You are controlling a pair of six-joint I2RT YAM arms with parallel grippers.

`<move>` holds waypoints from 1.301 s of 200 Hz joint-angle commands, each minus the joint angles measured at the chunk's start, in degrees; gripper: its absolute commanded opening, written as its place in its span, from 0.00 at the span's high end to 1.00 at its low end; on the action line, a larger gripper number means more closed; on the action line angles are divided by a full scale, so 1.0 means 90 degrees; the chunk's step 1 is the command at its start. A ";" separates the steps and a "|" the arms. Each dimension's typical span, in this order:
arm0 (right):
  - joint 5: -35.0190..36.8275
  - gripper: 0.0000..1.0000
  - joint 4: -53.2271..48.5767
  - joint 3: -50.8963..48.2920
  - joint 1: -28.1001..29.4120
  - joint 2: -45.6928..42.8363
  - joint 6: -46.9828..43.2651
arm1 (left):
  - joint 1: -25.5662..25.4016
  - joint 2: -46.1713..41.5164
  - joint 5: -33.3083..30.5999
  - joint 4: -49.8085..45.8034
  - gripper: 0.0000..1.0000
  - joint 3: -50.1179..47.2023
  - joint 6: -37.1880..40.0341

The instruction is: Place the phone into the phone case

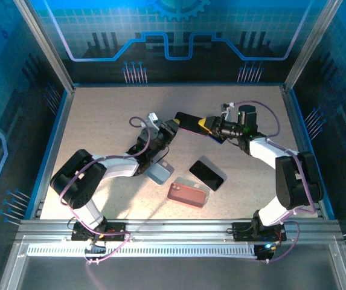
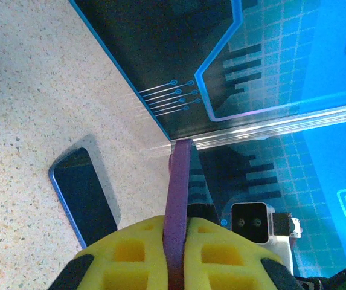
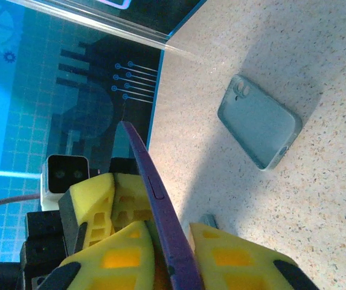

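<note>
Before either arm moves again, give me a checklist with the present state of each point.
1. Left gripper clamped on the purple-edged item: ok, its yellow pads press both faces.
2. Right gripper closed on the same item: ok, it appears to have a pad on each side.
3. Item clear of the table: ok, it is held in the air between the two arms.
4. Whether the held item is a phone or a case: a phone.
5. Black phone, red case and grey case free on the table: ok, none is gripped.
</note>
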 commanded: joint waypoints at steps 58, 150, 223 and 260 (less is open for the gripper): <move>0.0280 1.00 -0.0728 -0.0153 0.0159 -0.0717 -0.0594 | -0.0101 -0.0482 0.0311 -0.0718 0.55 0.0082 0.1130; 0.0199 1.00 -0.1611 -0.0075 -0.0266 -0.0910 -0.1005 | 0.1328 -0.0134 0.0844 -0.4271 0.57 0.1047 0.2627; 0.0210 1.00 -0.2137 -0.0080 -0.0669 -0.1022 -0.1348 | 0.1664 0.2095 0.0782 -0.5681 0.79 0.3357 0.3292; 0.0165 1.00 -0.2186 -0.0141 -0.0812 -0.1050 -0.1372 | 0.1694 0.2718 0.0881 -0.6107 0.81 0.3907 0.3275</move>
